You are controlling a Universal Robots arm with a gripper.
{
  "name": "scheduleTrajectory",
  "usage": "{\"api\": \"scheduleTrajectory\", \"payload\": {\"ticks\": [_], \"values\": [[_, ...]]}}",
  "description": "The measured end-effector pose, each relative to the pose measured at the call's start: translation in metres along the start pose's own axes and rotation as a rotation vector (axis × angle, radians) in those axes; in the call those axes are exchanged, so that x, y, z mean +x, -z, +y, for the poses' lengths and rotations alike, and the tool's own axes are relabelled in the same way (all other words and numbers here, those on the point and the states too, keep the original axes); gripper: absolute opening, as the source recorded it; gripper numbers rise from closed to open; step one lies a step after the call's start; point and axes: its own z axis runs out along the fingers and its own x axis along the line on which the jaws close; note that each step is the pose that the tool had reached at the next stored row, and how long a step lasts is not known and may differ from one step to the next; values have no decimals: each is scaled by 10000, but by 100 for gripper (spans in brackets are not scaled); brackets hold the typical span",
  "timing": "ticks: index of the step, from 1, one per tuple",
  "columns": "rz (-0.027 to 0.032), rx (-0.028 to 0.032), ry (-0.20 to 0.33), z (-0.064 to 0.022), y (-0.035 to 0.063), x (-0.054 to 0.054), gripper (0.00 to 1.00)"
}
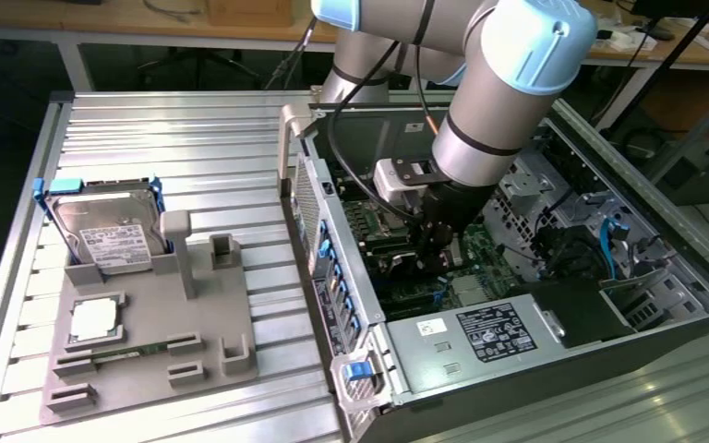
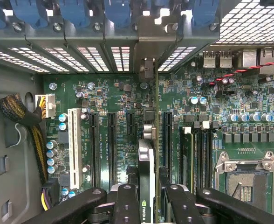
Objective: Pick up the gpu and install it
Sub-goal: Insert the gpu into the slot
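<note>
HDD [image 1: 106,233] upright in grey holder [image 1: 158,355]; open PC case [image 1: 650,318] beside.

gpu [image 2: 146,177] edge-on, fan face hidden

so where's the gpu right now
The gpu is edge-on between the gripper fingers, held over the motherboard slots inside the open computer case, at the exterior view's right of the grey parts tray.

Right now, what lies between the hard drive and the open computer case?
In the exterior view, between the hard drive and the computer case, stand the grey fixture's upright posts and a strip of bare ribbed metal tabletop.
</note>
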Motion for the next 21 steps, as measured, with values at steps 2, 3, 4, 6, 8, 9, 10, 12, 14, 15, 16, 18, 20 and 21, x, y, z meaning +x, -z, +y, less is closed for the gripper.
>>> {"api": "scheduleTrajectory", "payload": {"ticks": [2, 3, 4, 6, 8, 9, 10, 12, 14, 15, 16, 18, 20, 21], "values": [[-1, 0, 0, 0, 0, 0, 27], [0, 0, 0, 0, 0, 0, 27], [0, 0, 0, 0, 0, 0, 27], [-1, 1, 0, 0, 0, 0, 27], [0, 0, 0, 0, 0, 0, 27], [0, 1, 0, 0, 0, 0, 27], [0, 9, 1, 0, 0, 0, 27], [4, 81, 3, 7, -8, 1, 27], [7, 127, 5, 16, -29, 2, 27], [11, 135, 4, 19, -43, 3, 27], [-1, 143, 5, 19, -60, 2, 27], [-4, 153, 6, 20, -71, 2, 27], [-2, 152, 5, 21, -71, 3, 27], [-1, 152, 5, 21, -71, 3, 27]]}}
